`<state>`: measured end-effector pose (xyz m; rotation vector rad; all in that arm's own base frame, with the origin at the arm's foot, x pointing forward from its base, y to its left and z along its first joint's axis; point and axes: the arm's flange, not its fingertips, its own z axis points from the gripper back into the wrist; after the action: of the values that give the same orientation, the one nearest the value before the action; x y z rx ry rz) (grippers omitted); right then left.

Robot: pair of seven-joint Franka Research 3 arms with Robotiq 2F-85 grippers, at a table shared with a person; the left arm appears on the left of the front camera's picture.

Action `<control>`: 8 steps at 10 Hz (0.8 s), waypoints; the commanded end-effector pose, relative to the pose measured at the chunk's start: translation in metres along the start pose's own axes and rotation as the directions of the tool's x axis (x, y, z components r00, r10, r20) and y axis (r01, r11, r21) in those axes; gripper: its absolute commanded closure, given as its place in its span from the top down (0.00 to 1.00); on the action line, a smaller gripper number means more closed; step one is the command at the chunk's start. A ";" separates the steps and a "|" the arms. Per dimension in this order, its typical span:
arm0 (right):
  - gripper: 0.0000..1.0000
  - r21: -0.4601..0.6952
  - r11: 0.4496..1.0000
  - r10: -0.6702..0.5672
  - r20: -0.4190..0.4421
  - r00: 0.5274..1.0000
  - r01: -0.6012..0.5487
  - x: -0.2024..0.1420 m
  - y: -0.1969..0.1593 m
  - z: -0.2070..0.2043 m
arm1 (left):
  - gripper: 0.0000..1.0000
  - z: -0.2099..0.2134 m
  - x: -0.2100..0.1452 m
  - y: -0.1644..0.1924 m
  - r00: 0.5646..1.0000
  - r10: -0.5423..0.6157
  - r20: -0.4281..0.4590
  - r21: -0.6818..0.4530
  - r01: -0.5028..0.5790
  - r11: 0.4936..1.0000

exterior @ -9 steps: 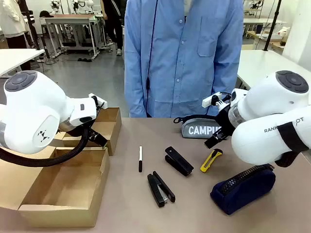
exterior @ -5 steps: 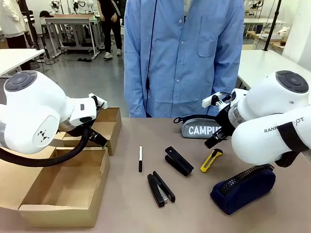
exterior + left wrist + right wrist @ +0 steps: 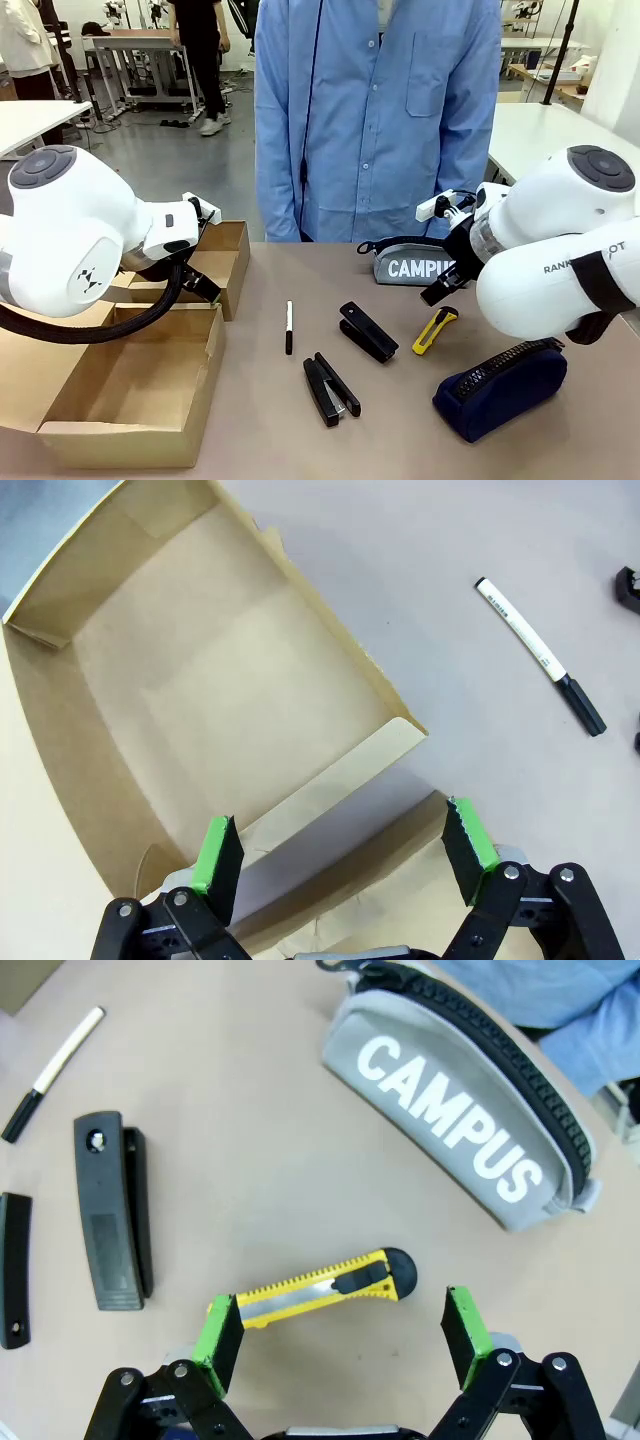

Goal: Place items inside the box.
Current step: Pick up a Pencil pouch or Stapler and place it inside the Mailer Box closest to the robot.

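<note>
Nothing's in yet, I'd say: the box (image 3: 140,400) looks empty, while the navy pencil case (image 3: 500,388), grey CAMPUS case (image 3: 410,265), two staplers (image 3: 367,331), yellow knife (image 3: 435,330) and marker (image 3: 289,327) lie on the table. The left gripper (image 3: 342,830) gapes over the box and the right gripper (image 3: 340,1320) gapes above the knife, both empty.

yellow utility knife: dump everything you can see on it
The yellow utility knife is slim, plastic-looking, with a black rounded end cap and a dark slider on a ribbed track. It lies flat on the tan table, apart from other items. The open right pincer frames it without gripping; its tip hides behind one pad.
</note>
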<state>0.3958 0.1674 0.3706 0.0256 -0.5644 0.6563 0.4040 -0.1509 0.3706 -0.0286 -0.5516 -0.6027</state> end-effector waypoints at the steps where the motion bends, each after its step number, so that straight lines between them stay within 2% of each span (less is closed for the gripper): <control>1: 1.00 0.000 1.000 0.000 0.000 1.000 0.000 0.000 0.000 0.000 | 1.00 0.000 0.000 0.000 1.000 0.000 0.000 0.000 0.000 1.000; 4: 1.00 0.000 1.000 0.000 0.000 1.000 0.000 0.000 0.000 0.000 | 1.00 0.000 0.000 0.000 1.000 0.000 0.000 0.000 0.000 1.000; 5: 1.00 0.088 0.995 0.053 0.045 0.998 -0.057 0.009 -0.003 0.019 | 1.00 0.028 0.003 -0.002 1.000 -0.013 0.027 -0.032 0.014 0.999; 6: 1.00 0.096 0.995 -0.020 -0.046 0.999 0.024 0.016 -0.013 0.046 | 1.00 0.075 0.007 -0.005 0.997 0.071 0.025 -0.140 -0.067 0.988; 7: 1.00 0.182 0.977 -0.108 -0.047 0.993 0.115 0.018 -0.029 0.081 | 1.00 0.121 0.007 -0.006 0.988 0.143 0.054 -0.154 -0.133 0.979; 8: 1.00 0.233 0.955 -0.180 -0.044 0.983 0.185 0.015 -0.049 0.119 | 1.00 0.170 -0.001 -0.002 0.985 0.132 0.110 -0.254 -0.100 0.962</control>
<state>0.3789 0.1526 0.4440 0.2156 -0.4794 0.5938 0.3571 -0.1591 0.4773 -0.2500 -0.5754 -0.5513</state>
